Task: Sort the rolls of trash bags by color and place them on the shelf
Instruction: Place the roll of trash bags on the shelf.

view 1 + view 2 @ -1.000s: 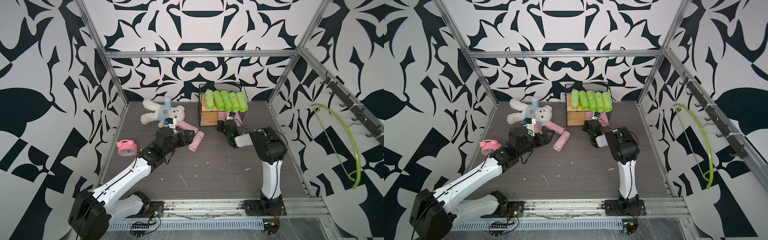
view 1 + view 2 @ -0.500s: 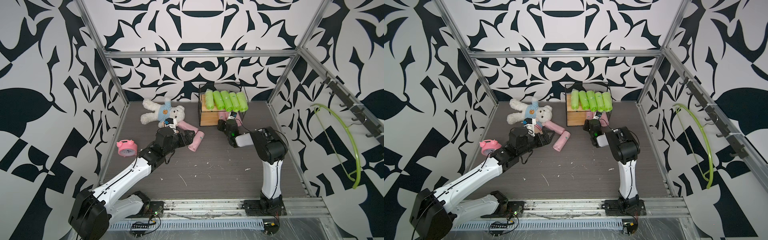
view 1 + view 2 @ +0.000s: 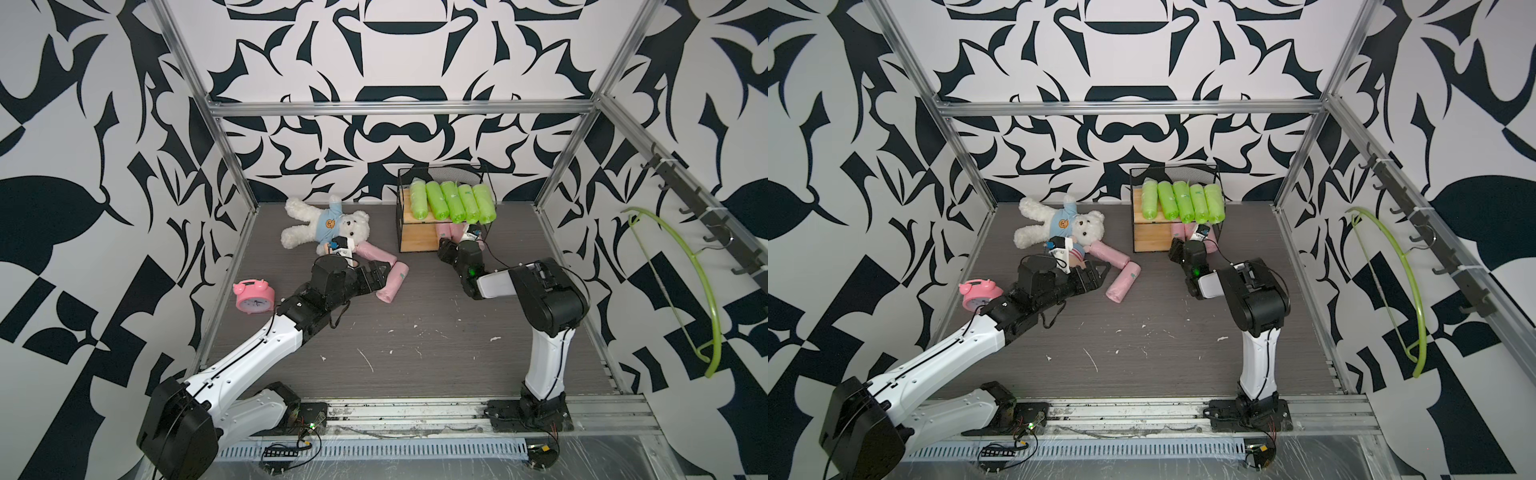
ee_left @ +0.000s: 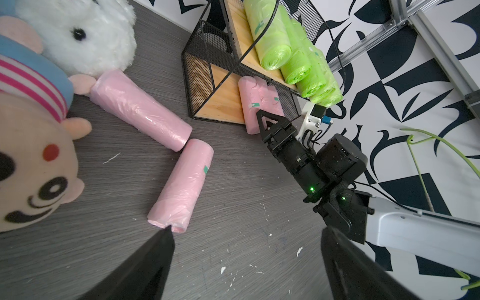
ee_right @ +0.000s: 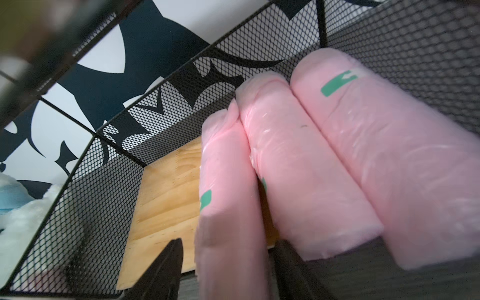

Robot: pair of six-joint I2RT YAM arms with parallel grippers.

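Reaching into the lower tier of the shelf [image 3: 417,239], the right gripper [image 5: 228,244] straddles the near end of the straddled pink roll [image 5: 226,168] with its jaws parted. In the right wrist view a strip of wooden board shows between 1 finger and the plastic, so nothing is clamped, and whether the other finger touches the roll I cannot tell. Beside it lie 2 neighbour pink rolls [image 5: 298,181], so that 3 sit side by side on the lower board with their near ends jutting past its front edge. On the upper board 5 lime green rolls [image 3: 451,203] lie in a row, each touching the next, in both top views. On the table [image 3: 415,353] the pink roll by the bear [image 4: 140,109] lies just beside the white teddy bear [image 3: 324,226], and its far end meets the pink roll by the left gripper [image 4: 181,181]. The left gripper [image 4: 245,231] hangs low over the table with its jaws spread wide and nothing between them. 1 of its fingertips [image 4: 163,239] sits right at that roll's near end. A pink alarm clock [image 3: 253,295] stands beside the left arm, well apart from the shelf.
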